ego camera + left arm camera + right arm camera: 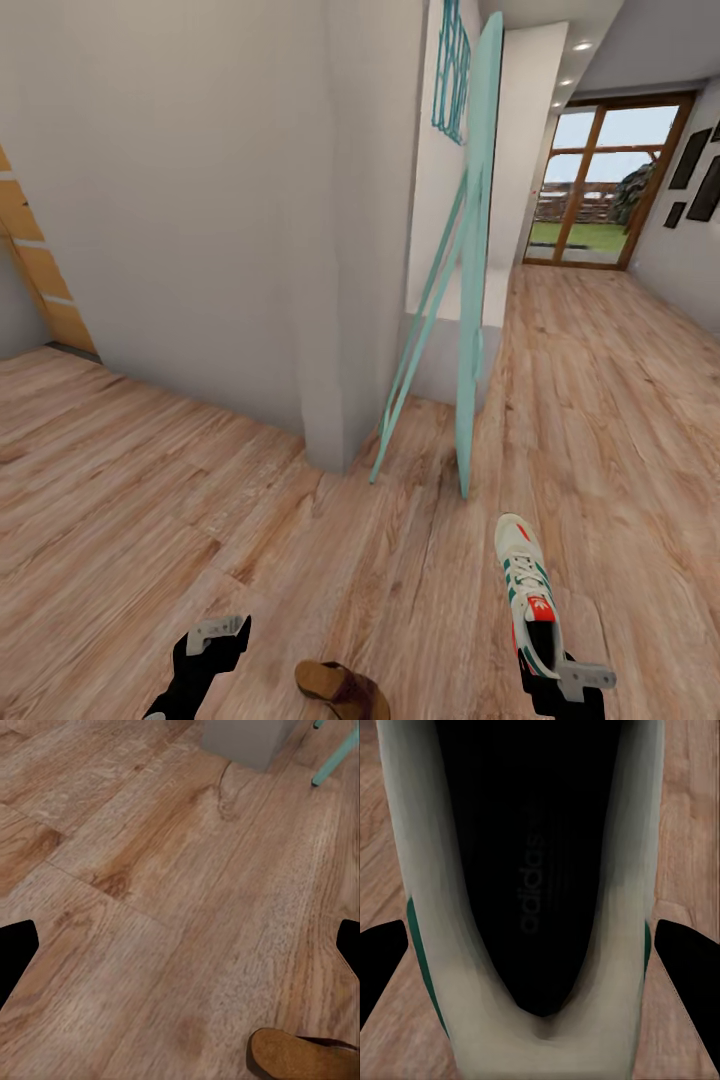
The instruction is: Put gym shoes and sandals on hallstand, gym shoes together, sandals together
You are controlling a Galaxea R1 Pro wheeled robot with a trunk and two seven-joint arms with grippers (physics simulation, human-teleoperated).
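Note:
One gym shoe (526,585), white with green stripes and a red tongue patch, points away from me at the lower right of the head view. My right gripper (553,672) is shut on its heel. In the right wrist view the shoe's dark opening (529,870) lies between the two black fingers (382,967). A brown sandal (340,690) lies on the corridor floor (150,480) at the bottom edge, also seen in the left wrist view (300,1057). Just left of the sandal, my left gripper (225,640) hangs open over bare planks. I cannot tell whether the low pale-grey unit (445,360) is the hallstand.
A grey wall corner (330,440) juts out straight ahead. A teal frame (470,300) leans on the floor beside it. The corridor runs on at the right to a glass door (600,190). A wooden door frame (40,270) stands at the far left.

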